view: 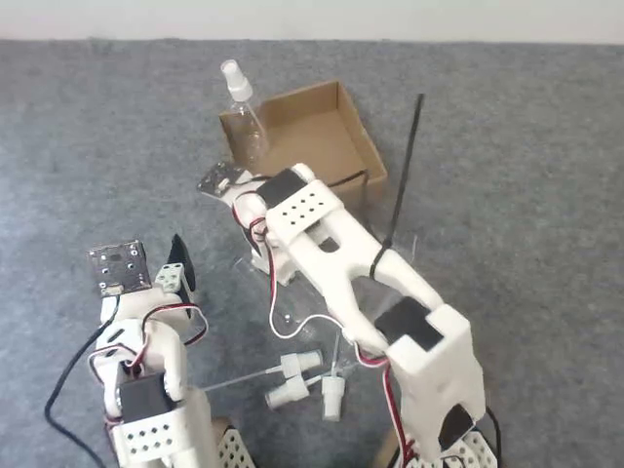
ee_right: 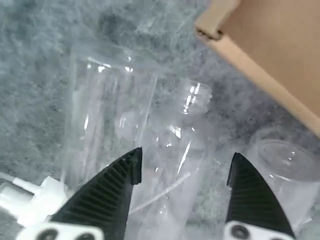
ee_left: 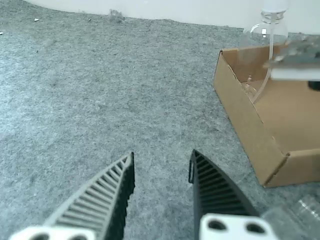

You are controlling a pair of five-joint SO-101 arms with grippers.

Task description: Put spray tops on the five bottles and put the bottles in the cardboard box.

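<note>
Beside the cardboard box [view: 314, 132], we see the right fingers [ee_right: 107, 187] spread above uncapped bottles [ee_right: 175, 135] lying on the bench [view: 517, 156]; the left fingers [ee_left: 107, 192] gape; one capped bottle [view: 243, 122] stands at the box's corner.

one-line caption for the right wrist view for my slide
Open right gripper above capless clear bottles lying on grey carpet, near the cardboard box.

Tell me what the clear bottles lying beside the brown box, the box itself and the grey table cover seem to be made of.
Clear bottles: probably thin glossy plastic, see-through with bright glints; glass cannot be ruled out.
Brown open box: matte cardboard, with dull flat walls and a thick cut rim.
Grey table cover: looks like felt or low carpet, with a fuzzy, mottled, unshiny surface.
</note>
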